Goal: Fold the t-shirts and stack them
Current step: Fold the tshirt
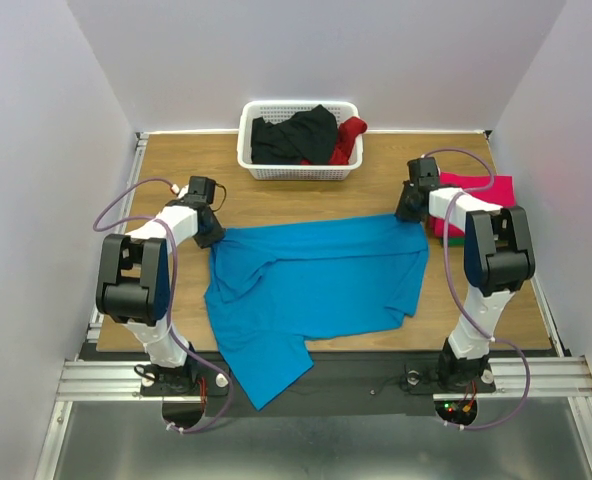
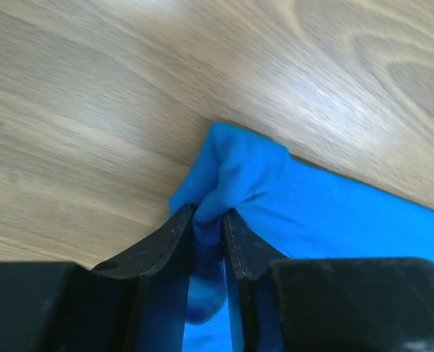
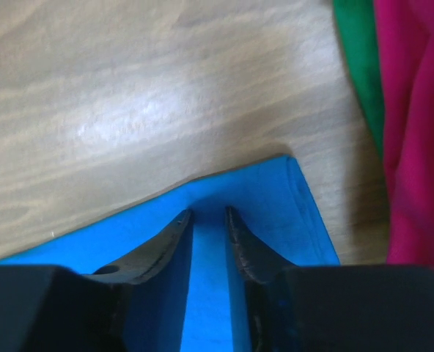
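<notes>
While blue shirt [image 1: 316,280] lies spread on bench [image 1: 276,200], L end effector [image 2: 208,213] & R end effector [image 3: 208,213] each clench 1 far corner.

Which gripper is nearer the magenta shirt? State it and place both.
Right. The right gripper pinches the blue shirt at a corner just beside the magenta shirt; the left gripper pinches its opposite corner, across the table.
</notes>
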### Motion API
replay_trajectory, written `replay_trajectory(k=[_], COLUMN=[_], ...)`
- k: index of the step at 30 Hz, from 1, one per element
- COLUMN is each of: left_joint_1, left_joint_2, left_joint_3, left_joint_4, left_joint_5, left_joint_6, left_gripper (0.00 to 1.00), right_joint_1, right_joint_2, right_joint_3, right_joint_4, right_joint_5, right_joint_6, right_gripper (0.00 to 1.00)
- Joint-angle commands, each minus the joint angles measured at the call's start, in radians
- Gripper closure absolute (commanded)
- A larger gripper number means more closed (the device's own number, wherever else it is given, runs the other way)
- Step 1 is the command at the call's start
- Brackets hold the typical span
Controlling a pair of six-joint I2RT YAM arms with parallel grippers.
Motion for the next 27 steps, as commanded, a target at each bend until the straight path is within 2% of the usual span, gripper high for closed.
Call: replay_trajectory(k=[1, 7, 8, 11, 17, 19, 20, 22, 23, 26, 27], left_joint_1=[0.051, 0.136, 0.189, 0.232, 0.234, 0.234, 0.234, 0.233, 0.233, 0.233, 0.233], left_joint_2=[0.001, -0.011, -0.011, -0.014, -0.007, -0.014, -0.019, -0.046, -0.060, -0.123, -0.140], left_joint_3=[0.024, -0.022, -0.036, -0.059, -0.022, -0.002, 0.009, 0.013, 0.013, 0.015, 0.018], left_joint_4=[-0.014, 0.050, 0.061, 0.107, 0.104, 0.104, 0.104, 0.098, 0.095, 0.058, 0.044], left_joint_5=[-0.049, 0.047, 0.072, 0.161, 0.218, 0.258, 0.284, 0.293, 0.292, 0.246, 0.218], left_joint_6=[0.001, 0.009, 0.011, 0.009, 0.023, 0.024, 0.029, 0.031, 0.032, 0.017, 0.006], left_gripper=[0.67, 0.67, 0.67, 0.75, 0.74, 0.66, 0.66, 0.57, 0.50, 0.07, 0.05], right_joint_1=[-0.007, -0.013, -0.015, -0.016, -0.015, -0.013, -0.016, -0.015, -0.015, -0.015, -0.016], right_joint_2=[0.047, 0.054, 0.050, 0.047, 0.044, 0.042, 0.044, 0.042, 0.042, 0.028, 0.022], right_joint_3=[0.033, 0.032, 0.029, 0.030, 0.036, 0.036, 0.036, 0.036, 0.038, 0.045, 0.048], right_joint_4=[0.004, -0.002, -0.002, -0.002, -0.001, -0.001, -0.001, -0.001, -0.001, -0.002, -0.001], right_joint_5=[0.081, 0.107, 0.104, 0.083, 0.057, 0.047, 0.046, 0.041, 0.043, 0.035, 0.033], right_joint_6=[0.006, 0.005, 0.005, 0.002, -0.003, -0.005, -0.006, -0.009, -0.011, -0.012, -0.012], right_gripper=[0.72, 0.74, 0.75, 0.75, 0.75, 0.76, 0.76, 0.78, 0.78, 0.78, 0.78])
